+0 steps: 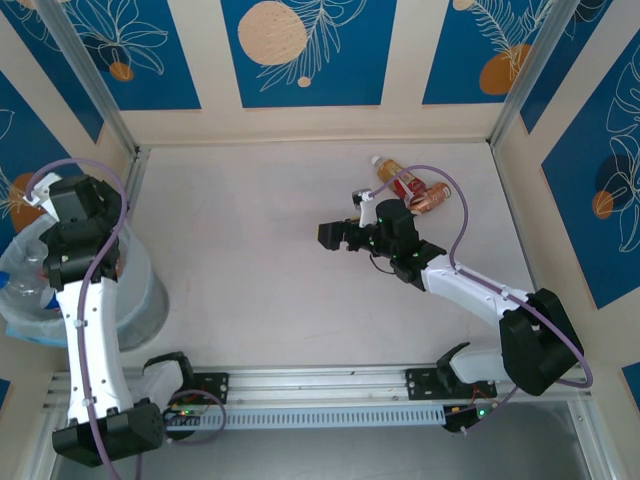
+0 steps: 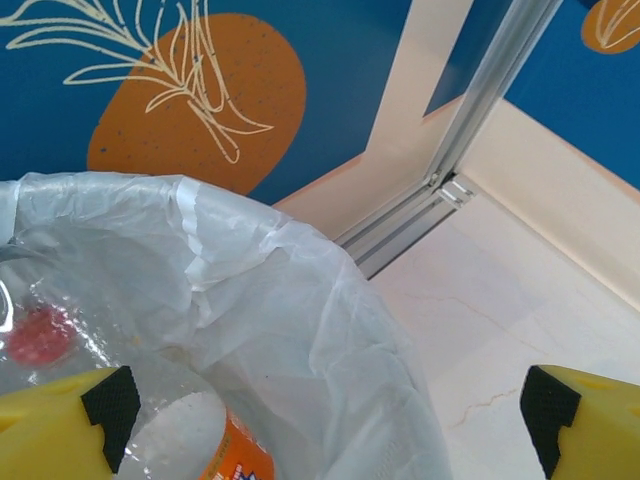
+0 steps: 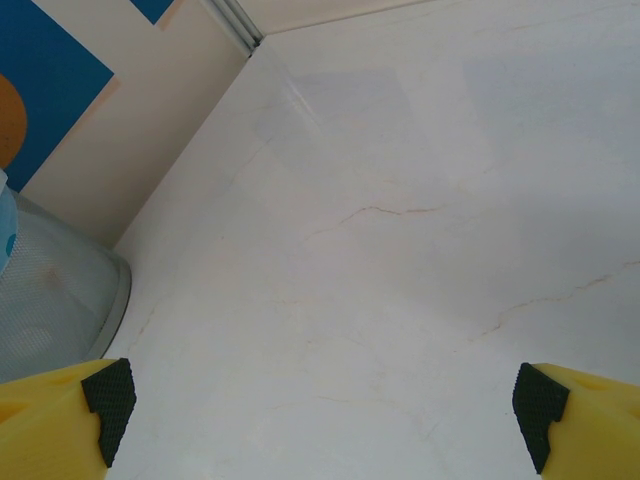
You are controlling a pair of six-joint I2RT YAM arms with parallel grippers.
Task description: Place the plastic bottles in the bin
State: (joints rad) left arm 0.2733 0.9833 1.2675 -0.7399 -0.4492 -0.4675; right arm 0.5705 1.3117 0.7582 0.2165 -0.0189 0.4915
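Along the bottom edge of the overhead view, both arm bases sit on a metal rail (image 1: 330,385). Up the left side, the left arm (image 1: 90,340) reaches over the bin (image 1: 150,295), which stands at the left edge of the desk (image 1: 260,300) and is lined with a translucent bag.

Seen from the left wrist, the left fingers (image 2: 55,430) stand wide apart in the lower corners of the frame, with nothing between them. Beneath them is the bag's crumpled rim (image 2: 200,210). Inside the bag, a clear bottle with an orange label (image 2: 235,450) lies at the bottom edge, and a red cap (image 2: 40,335) shows through the plastic at centre left.

Right of centre in the overhead view, the right arm (image 1: 470,290) stretches up and to the left. The right fingers (image 1: 333,236) point left over bare desk. The right wrist view shows them spread wide and empty in the lower corners, with the bin's grey wall at the far left.

Farther back, at upper right of centre, a red-labelled bottle (image 1: 402,183) and a copper-toned bottle (image 1: 432,198) lie on the desk just beside each other. Both are near the right fingers but apart from them. Beyond them rises the blue and cream wall (image 1: 300,60).
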